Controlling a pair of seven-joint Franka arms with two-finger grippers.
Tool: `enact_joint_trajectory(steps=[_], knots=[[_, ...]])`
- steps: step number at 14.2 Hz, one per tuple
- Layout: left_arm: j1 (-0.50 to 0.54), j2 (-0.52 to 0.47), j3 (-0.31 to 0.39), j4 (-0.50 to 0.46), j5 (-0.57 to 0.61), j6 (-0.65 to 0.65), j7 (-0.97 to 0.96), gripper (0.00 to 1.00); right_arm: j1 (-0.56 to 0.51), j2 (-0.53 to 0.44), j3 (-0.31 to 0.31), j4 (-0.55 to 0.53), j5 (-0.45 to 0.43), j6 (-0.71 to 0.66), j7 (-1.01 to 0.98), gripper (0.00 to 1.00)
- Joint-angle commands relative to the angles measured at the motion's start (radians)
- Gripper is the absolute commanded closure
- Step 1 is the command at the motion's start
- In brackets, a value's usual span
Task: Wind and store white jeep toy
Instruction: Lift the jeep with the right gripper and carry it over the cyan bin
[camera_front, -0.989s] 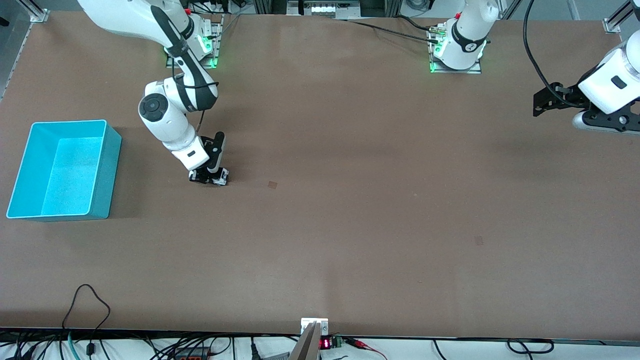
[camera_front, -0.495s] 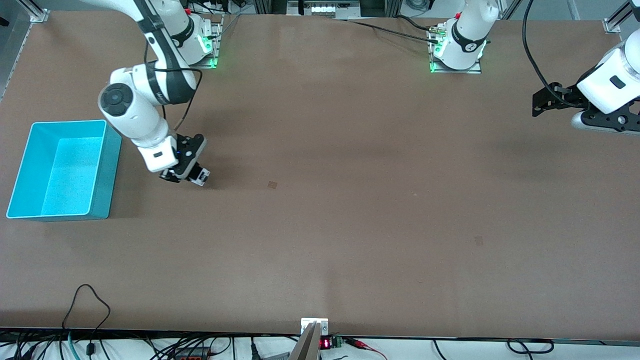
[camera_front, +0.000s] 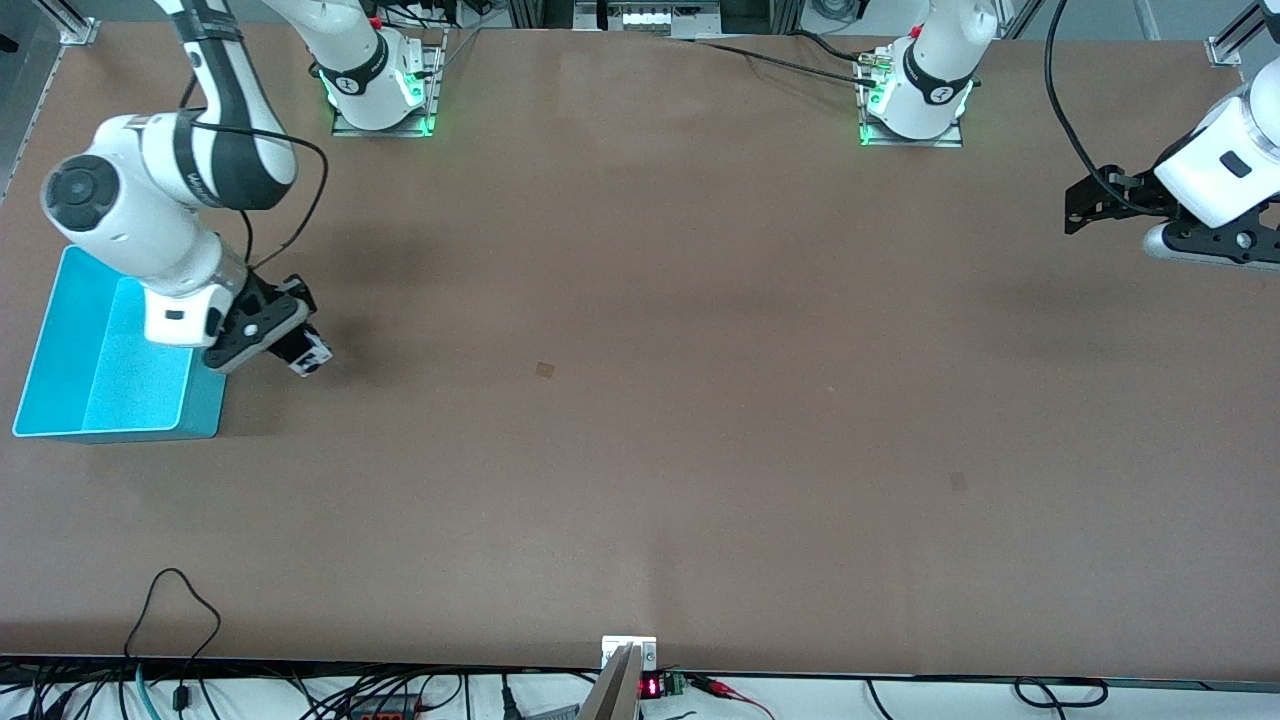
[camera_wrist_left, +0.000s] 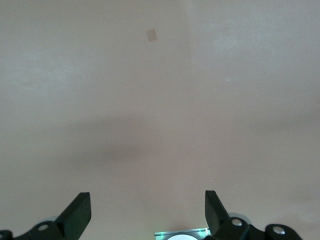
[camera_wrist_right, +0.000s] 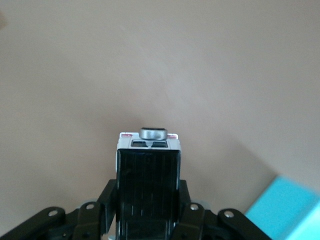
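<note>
My right gripper is shut on the white jeep toy and holds it in the air just beside the teal bin, over the bare table. In the right wrist view the white jeep toy sits clamped between the black fingers, its black roof section toward the camera and a grey spare wheel at its outer end. A corner of the teal bin shows there too. My left gripper waits open above the left arm's end of the table. Its fingertips have only bare tabletop between them.
The teal bin is an open box near the right arm's end of the table, partly covered by the right arm's wrist. A small dark square mark lies mid-table. Cables hang at the table's front edge.
My right arm has carried the jeep steadily toward the teal bin, from mid-table to just beside its wall. The left arm has not moved.
</note>
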Motion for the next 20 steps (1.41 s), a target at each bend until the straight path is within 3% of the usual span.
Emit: enact_joint_trajectory(steps=[1,7,9,15,20], knots=[[0.006,-0.013,-0.005,-0.003,0.015,0.005,0.003,0.00,-0.057,-0.023,0.007,0.005,-0.060,-0.049,0.111,1.00],[-0.003,-0.013,-0.011,0.003,0.012,-0.008,-0.008,0.00,-0.222,0.012,0.008,0.057,-0.138,-0.033,0.134,1.00],[-0.003,-0.016,-0.016,0.003,0.011,-0.027,-0.009,0.00,-0.287,0.040,0.008,0.057,-0.161,0.028,0.139,1.00],[-0.008,-0.013,-0.016,0.005,0.009,-0.024,-0.009,0.00,-0.436,0.133,0.010,0.049,-0.163,0.124,0.131,1.00],[-0.008,-0.014,-0.016,0.005,-0.006,-0.025,-0.006,0.00,-0.500,0.234,0.010,0.043,-0.163,0.237,0.127,1.00]])
